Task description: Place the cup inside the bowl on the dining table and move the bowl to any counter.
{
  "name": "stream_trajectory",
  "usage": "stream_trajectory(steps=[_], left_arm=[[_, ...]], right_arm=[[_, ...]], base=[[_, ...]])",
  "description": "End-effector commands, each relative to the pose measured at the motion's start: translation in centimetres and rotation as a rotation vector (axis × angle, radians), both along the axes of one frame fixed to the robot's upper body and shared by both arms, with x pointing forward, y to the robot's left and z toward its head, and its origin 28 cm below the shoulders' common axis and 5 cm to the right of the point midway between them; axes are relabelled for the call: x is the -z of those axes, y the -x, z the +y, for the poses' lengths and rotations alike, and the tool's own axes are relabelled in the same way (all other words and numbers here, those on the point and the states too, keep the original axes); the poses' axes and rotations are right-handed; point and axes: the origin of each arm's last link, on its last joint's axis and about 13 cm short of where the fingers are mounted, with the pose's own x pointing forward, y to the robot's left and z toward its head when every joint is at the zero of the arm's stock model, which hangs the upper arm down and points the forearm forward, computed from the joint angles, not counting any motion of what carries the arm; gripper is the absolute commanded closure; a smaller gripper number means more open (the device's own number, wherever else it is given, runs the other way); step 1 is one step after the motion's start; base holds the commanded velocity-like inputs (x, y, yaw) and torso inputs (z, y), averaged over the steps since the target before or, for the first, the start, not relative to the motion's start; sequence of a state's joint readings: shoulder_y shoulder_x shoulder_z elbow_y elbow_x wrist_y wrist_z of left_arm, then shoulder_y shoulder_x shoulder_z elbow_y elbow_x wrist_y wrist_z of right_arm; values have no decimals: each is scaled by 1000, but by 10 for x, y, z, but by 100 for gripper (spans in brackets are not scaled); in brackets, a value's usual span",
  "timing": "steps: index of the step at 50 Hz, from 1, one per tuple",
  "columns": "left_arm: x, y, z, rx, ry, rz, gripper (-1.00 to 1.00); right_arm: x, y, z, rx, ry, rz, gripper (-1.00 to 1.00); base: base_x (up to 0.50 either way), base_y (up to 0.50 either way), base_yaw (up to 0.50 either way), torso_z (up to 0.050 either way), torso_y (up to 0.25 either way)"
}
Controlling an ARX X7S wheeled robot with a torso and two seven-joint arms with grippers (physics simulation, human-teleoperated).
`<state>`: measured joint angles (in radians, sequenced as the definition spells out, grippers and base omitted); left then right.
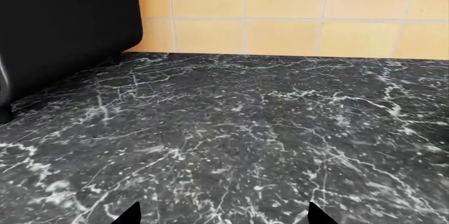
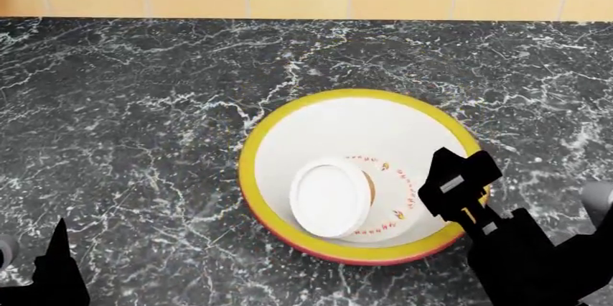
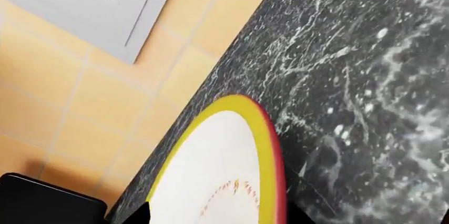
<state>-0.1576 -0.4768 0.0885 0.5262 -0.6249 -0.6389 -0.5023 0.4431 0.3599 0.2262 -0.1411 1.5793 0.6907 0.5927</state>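
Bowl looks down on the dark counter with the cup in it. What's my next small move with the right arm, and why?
Probably open the right gripper and lift it clear. The bowl appears to rest on the counter with the cup lying tipped inside, and the gripper sits at the bowl's near-right rim, so only the release seems left.

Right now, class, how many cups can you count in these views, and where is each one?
1. The cup lies tipped over inside the bowl, which sits on the counter. The right hand is at the bowl's rim. No other cup shows.
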Motion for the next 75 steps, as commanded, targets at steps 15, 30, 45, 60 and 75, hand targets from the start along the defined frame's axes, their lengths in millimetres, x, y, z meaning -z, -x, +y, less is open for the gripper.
stream_trajectory(steps=[15,30,45,60,75], left_arm=[[0,-1,0,1,14,-9,-100],[-2,0,0,2,12,-11,-100],[-6,-4,-1,-10,-16,-8,-100],[-77,-14,1,37,-104,-49,-100],[-168,-16,4,89,-135,-164,-100]], right_arm=[[-15,19,-11,116,495,80,-100],[-29,25,-15,137,852,-57,-100],[-36,55,-18,153,1137,-192,-100],[-97,75,-20,154,1124,-272,-100],[-159,79,-15,188,1126,-377,-100]], base=[[0,0,0,0,0],[0,0,0,0,0],[0,0,0,0,0],[0,0,0,0,0],[0,0,0,0,0]])
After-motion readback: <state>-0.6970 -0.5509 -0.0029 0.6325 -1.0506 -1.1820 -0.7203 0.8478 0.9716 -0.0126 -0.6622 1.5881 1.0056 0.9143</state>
